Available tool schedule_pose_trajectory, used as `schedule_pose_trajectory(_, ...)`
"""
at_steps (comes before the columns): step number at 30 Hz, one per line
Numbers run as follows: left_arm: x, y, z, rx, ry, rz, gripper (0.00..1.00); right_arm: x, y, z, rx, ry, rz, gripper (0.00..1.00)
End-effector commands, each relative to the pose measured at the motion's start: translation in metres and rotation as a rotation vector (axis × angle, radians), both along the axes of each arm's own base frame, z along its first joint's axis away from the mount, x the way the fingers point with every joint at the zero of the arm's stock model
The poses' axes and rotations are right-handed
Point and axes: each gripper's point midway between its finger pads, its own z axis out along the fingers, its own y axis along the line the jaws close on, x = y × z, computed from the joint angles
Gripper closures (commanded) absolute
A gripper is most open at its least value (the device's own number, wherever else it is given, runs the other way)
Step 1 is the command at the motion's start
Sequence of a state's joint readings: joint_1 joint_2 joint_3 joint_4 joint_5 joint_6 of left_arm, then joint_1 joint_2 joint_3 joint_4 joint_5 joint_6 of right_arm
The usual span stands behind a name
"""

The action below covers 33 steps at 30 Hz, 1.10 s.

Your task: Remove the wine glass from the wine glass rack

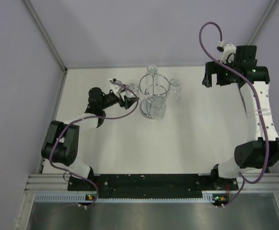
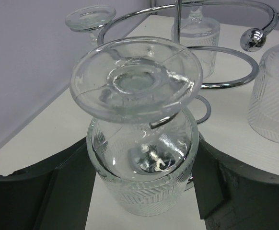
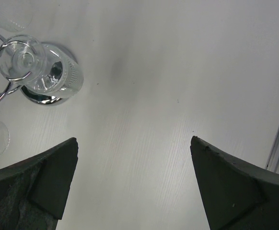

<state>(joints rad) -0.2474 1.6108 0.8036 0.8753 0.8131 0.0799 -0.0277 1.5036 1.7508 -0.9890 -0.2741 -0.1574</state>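
The white bench (image 1: 187,143) fills most of the top view, walled by pale panels. The left arm (image 1: 65,141) reaches from the lower left towards the centre. The right arm (image 1: 261,115) bends up the right edge, and its head sits in the upper right, well apart from everything else.

The rack (image 1: 154,93) stands upright at the middle of the bench, its chrome rings stacked round a central post. Several glasses hang from it upside down.

The glass (image 2: 142,167) on the rack's left side hangs foot-up in the centre of the left wrist view. A chrome wire crosses under its foot at the stem, so it is still on the rack. Its ribbed bowl lies between the two dark fingers (image 2: 63,191) of the left pincer (image 2: 144,148). One finger is at each side of the bowl with no clear gap, but I cannot tell whether they press on it or only flank it.

Other glasses (image 2: 273,96) hang at the right edge and at the top of that view. A ball-tipped arm (image 2: 252,40) of the rack ends in the upper right.

The right pincer (image 3: 133,141) is spread wide over bare bench with nothing between its fingers. The rack's edge and one hanging glass show in the upper left of its view.
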Motion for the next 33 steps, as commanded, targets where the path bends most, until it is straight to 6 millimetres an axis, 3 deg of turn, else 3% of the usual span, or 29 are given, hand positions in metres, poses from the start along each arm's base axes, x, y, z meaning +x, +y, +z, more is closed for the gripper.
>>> schedule_pose_trajectory(1, -0.009, 0.015, 0.038, -0.014, -0.151, 0.034, 1.0, 0.008, -0.001, 0.027, -0.002, -0.079, 0.012, 0.01)
schedule_pose_trajectory(8, -0.018, 0.037, 0.023, 0.0, -0.068, 0.092, 1.0, 0.01, 0.005, 0.035, 0.019, -0.102, 0.034, 0.01)
schedule_pose_trajectory(13, -0.036, 0.044, 0.024, 0.027, -0.042, 0.098, 1.0, 0.013, 0.01, 0.043, 0.045, -0.13, 0.049, 0.01)
schedule_pose_trajectory(19, -0.059, 0.064, 0.034, -0.084, 0.273, 0.226, 1.0, 0.018, 0.023, 0.076, 0.033, -0.27, 0.109, 0.02)
schedule_pose_trajectory(25, -0.098, 0.076, 0.033, -0.109, 0.535, 0.253, 1.0, 0.011, 0.086, 0.109, -0.21, -0.6, 0.295, 0.02)
schedule_pose_trajectory(28, -0.11, 0.085, 0.034, -0.121, 0.653, 0.284, 1.0, -0.003, 0.117, 0.126, -0.197, -0.698, 0.337, 0.05)
schedule_pose_trajectory(31, -0.118, 0.089, 0.036, -0.148, 0.713, 0.27, 1.0, -0.022, 0.148, 0.132, -0.178, -0.783, 0.414, 0.07)
schedule_pose_trajectory(33, -0.116, 0.092, 0.037, -0.179, 0.748, 0.272, 1.0, -0.035, 0.17, 0.117, -0.199, -0.821, 0.48, 0.07)
